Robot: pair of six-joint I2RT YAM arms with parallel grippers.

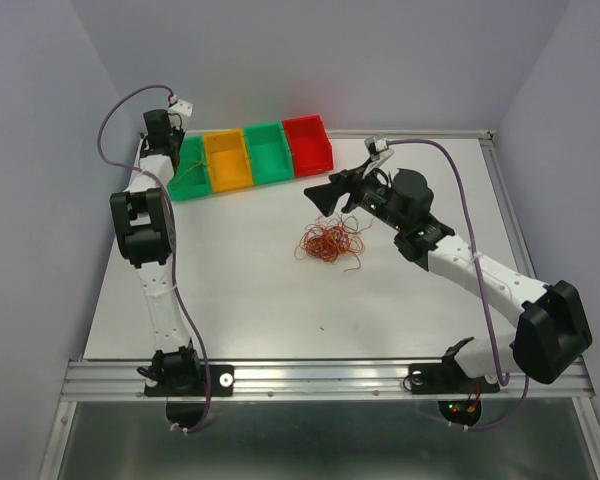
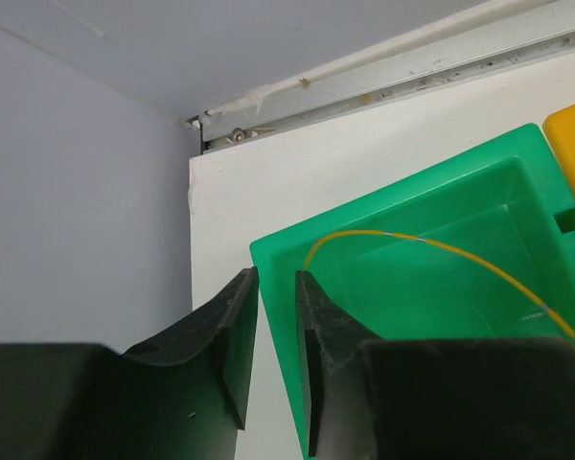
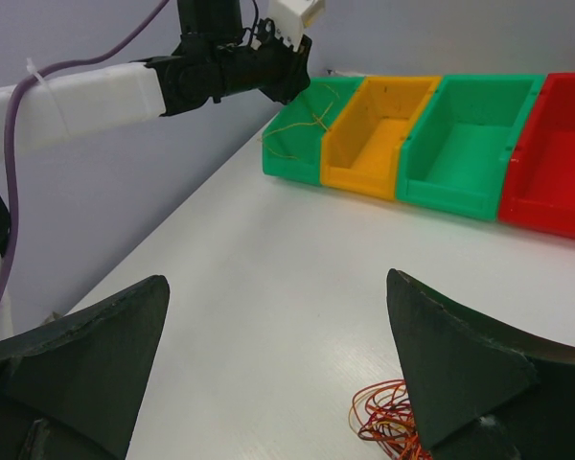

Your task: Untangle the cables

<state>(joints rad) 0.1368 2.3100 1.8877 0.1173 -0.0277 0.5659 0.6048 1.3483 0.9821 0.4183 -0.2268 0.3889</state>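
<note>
Here, the left gripper (image 2: 275,278) hangs over the end green bin (image 2: 431,311), jaws slightly parted with nothing between them; one yellow cable (image 2: 412,239) curls inside. Mid-table (image 1: 250,300), the tangle of cables (image 1: 328,242) lies near the right gripper (image 3: 278,278), spread wide, released.

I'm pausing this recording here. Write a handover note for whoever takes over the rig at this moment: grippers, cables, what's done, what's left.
Left gripper: over the corner of the leftmost green bin, jaws narrowly parted, nothing visible between them.
Right gripper: wide open, empty, hovering near the tangle.
Cables: one yellow strand lies in that green bin. The rest, mostly red and orange, are bunched on the table.
Done: one strand separated and binned.
Left: nearly the whole tangle. The right gripper looks best placed to pick the next strand.
</note>
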